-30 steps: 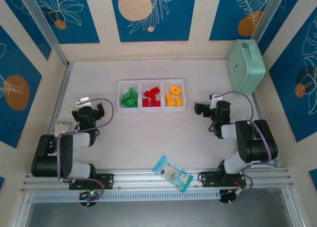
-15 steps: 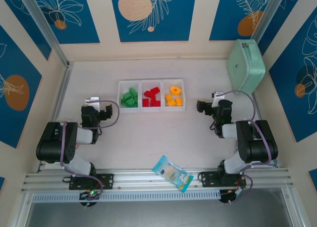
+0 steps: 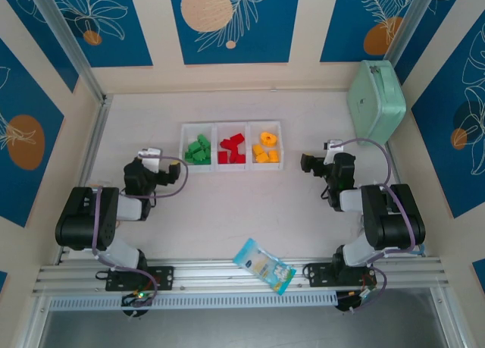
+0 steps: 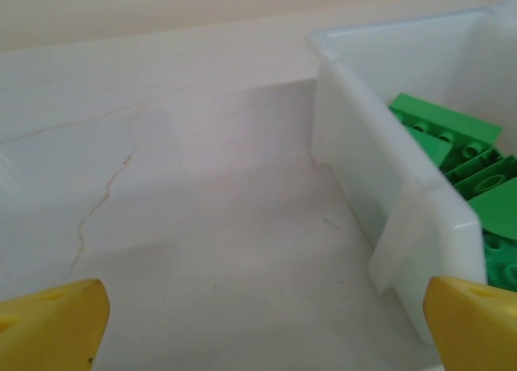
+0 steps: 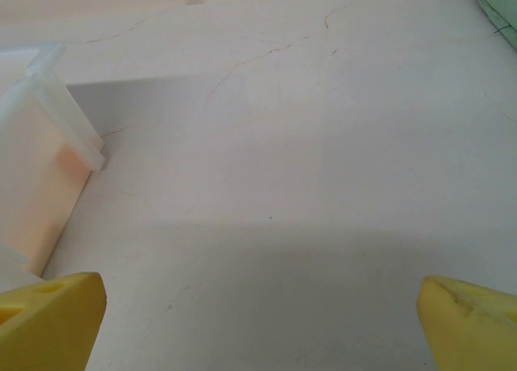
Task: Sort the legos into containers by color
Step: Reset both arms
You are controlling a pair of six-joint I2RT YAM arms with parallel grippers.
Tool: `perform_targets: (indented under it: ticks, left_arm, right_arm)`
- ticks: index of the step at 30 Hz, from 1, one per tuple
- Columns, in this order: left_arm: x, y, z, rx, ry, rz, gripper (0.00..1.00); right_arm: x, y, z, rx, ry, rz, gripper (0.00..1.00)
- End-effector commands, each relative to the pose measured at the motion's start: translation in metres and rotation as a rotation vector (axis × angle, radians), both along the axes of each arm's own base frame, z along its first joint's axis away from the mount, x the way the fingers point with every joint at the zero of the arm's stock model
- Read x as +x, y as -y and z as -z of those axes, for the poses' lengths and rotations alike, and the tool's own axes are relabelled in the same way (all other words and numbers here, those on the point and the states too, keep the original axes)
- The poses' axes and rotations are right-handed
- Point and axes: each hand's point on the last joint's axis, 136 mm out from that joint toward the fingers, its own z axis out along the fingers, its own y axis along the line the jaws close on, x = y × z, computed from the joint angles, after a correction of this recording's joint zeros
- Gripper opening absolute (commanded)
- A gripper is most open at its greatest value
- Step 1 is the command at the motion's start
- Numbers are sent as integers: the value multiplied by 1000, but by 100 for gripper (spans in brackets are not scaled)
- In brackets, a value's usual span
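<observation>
The white three-compartment tray (image 3: 214,145) lies mid-table. Its left square holds green legos (image 3: 198,150), the middle one red legos (image 3: 232,150), the right one yellow-orange legos (image 3: 266,148) with a round ring on top. My left gripper (image 3: 168,170) stands open just left of the tray's near left corner, nothing between its yellow fingertips (image 4: 56,318). The left wrist view has the tray wall (image 4: 380,193) and green legos (image 4: 452,141) at right. Open and empty, my right gripper (image 3: 308,164) sits right of the tray, whose corner (image 5: 56,145) appears at left.
A mint-green case (image 3: 376,99) with a handle stands at the back right. A blue-and-white snack packet (image 3: 264,266) lies on the front rail between the arm bases. Bare tabletop (image 3: 227,204) spreads in front of the tray.
My left arm has swung its gripper rightward toward the tray's left end. The right gripper shifted slightly right and then held still. The legos stay put.
</observation>
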Motion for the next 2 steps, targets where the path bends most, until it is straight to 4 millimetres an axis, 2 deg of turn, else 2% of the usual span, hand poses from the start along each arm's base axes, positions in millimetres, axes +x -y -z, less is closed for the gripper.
perform_targets:
  ticks: [1,2]
  left_arm:
    - [0,12,-11,4,54,70,99]
    - [0,12,-11,5,54,69,100]
  right_arm:
    - [8,1,-14,-3,45,4,99]
    - [8,1,-14,-3,44,5,99]
